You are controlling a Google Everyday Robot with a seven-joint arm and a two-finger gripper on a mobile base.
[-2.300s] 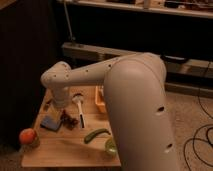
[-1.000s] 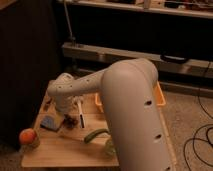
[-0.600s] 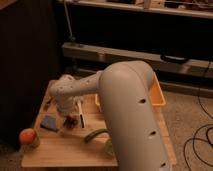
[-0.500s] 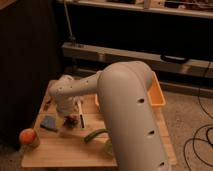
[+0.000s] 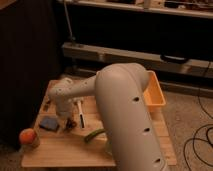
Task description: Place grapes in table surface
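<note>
The light wooden table surface (image 5: pixel 60 150) fills the lower left. My white arm reaches across it, and the gripper (image 5: pixel 67 118) points down at the left middle of the tabletop, right of the blue sponge. The grapes (image 5: pixel 71 123) show only as a small dark patch right at the gripper's tip, low on the wood and mostly hidden by the wrist. I cannot tell whether the gripper is touching them.
A blue sponge (image 5: pixel 49 122) lies just left of the gripper. An orange fruit (image 5: pixel 29 136) sits at the front left corner. A green curved vegetable (image 5: pixel 94 135) lies beside the arm. An orange-yellow bin (image 5: pixel 154 91) stands at the right. A thin white object (image 5: pixel 80 114) lies near the gripper.
The wrist has come down from above the table to just over the grapes and is still moving slowly. The other objects have not moved.
</note>
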